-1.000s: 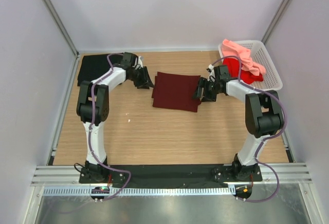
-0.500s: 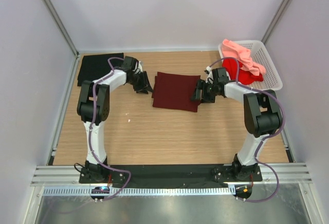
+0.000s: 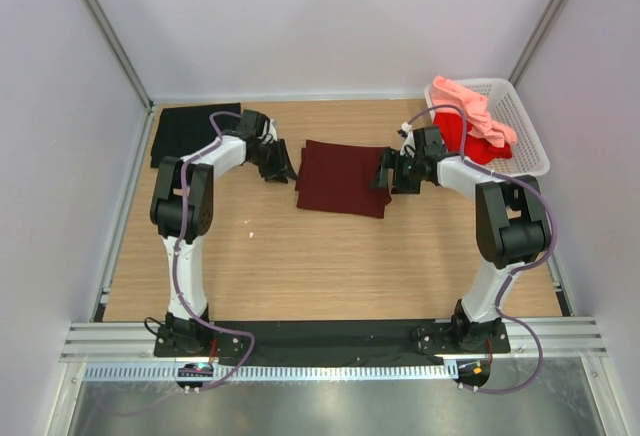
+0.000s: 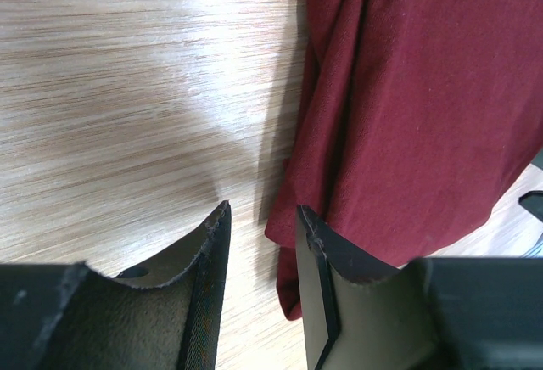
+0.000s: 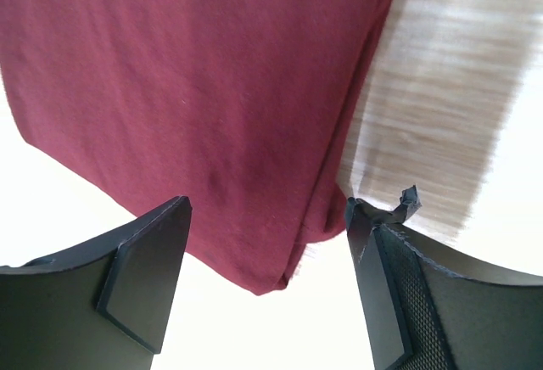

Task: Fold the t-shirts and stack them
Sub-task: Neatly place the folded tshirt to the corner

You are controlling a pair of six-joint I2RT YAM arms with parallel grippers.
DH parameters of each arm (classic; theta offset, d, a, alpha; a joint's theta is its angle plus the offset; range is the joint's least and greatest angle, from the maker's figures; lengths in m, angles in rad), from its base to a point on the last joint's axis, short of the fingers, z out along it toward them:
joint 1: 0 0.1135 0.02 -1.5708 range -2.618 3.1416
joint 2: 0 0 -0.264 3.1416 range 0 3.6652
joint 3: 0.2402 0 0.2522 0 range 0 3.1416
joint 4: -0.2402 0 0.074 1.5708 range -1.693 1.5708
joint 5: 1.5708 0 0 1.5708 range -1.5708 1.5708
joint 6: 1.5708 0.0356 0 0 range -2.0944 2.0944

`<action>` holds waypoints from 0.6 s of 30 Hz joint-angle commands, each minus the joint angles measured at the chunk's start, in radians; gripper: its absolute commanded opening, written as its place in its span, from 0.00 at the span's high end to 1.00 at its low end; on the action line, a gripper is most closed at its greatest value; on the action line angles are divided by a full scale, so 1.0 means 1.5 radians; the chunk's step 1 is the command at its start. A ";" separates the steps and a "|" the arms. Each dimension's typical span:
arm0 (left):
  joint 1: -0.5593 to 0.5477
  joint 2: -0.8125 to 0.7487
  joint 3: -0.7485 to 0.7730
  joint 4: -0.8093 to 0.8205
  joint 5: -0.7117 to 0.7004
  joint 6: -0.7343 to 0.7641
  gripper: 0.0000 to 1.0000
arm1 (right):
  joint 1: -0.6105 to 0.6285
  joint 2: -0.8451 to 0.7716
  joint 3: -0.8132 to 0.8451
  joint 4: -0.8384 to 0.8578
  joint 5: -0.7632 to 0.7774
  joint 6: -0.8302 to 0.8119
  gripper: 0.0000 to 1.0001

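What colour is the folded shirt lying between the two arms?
The shirt is dark maroon, clearest in the right wrist view.

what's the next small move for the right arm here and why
Probably lower the right tool and shut it on the edge of the maroon shirt. Its fingers stand wide open with that folded edge lying between them, nothing gripped. The shirt already lies folded flat, so taking hold seems the step before moving it.

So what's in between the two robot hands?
The folded dark maroon t-shirt, lying flat on the wooden table between the left hand and the right hand. The top view shows it best.
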 commanded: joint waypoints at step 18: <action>-0.002 -0.022 -0.036 0.019 -0.013 0.000 0.62 | -0.003 0.069 -0.001 -0.048 -0.106 0.052 0.40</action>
